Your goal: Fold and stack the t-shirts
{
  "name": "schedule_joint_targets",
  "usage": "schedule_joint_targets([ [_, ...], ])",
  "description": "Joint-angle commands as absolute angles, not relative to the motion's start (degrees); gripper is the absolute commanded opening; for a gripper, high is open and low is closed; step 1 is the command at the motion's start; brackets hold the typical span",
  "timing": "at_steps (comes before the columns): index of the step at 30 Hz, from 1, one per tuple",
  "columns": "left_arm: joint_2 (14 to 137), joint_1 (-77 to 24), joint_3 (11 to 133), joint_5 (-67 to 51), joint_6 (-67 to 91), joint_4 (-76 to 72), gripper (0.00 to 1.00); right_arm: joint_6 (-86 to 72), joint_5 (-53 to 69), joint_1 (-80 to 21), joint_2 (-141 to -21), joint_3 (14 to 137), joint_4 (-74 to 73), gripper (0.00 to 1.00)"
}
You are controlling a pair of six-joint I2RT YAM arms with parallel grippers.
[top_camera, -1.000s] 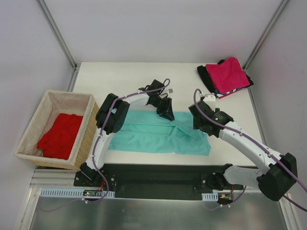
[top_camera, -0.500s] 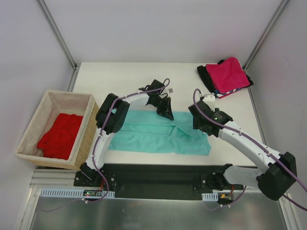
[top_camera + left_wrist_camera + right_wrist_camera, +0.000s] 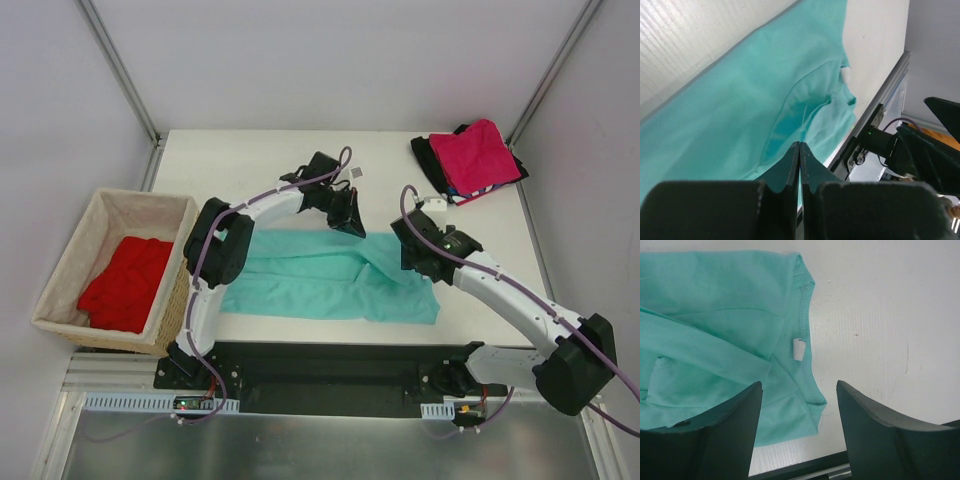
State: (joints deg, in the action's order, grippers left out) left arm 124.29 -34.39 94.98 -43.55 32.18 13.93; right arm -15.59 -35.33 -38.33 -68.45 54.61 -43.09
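The teal-green t-shirt (image 3: pixel 320 280) lies spread across the near middle of the table. My left gripper (image 3: pixel 350 222) is at its middle fold, shut on a pinch of the teal cloth (image 3: pixel 740 100), which rises in a crease to the closed tips (image 3: pixel 800 144). My right gripper (image 3: pixel 420 255) hangs open above the shirt's right end, where a hem and a white label (image 3: pixel 799 349) show between its fingers (image 3: pixel 720 435). The magenta-pink t-shirt (image 3: pixel 480 155) tops a folded pile on black and striped cloth. The bright red t-shirt (image 3: pixel 125 283) lies in the basket.
The wicker basket (image 3: pixel 70 255) stands off the table's left edge. The folded pile fills the far right corner. A black rail (image 3: pixel 330 365) runs along the near edge by the arm bases. White enclosure walls stand close behind and at both sides.
My left gripper has shut and risen a little, lifting and reshaping the teal shirt's middle fold. The right gripper has barely moved.
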Motion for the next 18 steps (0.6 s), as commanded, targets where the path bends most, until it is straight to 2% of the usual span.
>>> schedule_joint_targets([
  [1, 118.48, -34.01, 92.03, -45.97, 32.17, 12.83, 0.0, -16.0, -34.81, -38.06, -69.08, 54.84, -42.45, 0.64],
  [15, 113.2, -37.09, 80.95, -43.42, 33.13, 8.35, 0.0, -16.09, -33.49, -38.58, -71.8, 54.23, -40.53, 0.64],
  [16, 112.94, -37.09, 80.25, -42.9, 33.4, 8.26, 0.05, -15.91, -33.23, -38.58, -73.2, 54.14, -40.08, 0.64],
  [18, 112.68, -37.09, 79.9, -41.4, 33.31, 8.26, 0.27, -15.47, -33.05, -38.58, -74.88, 54.32, -39.03, 0.66],
])
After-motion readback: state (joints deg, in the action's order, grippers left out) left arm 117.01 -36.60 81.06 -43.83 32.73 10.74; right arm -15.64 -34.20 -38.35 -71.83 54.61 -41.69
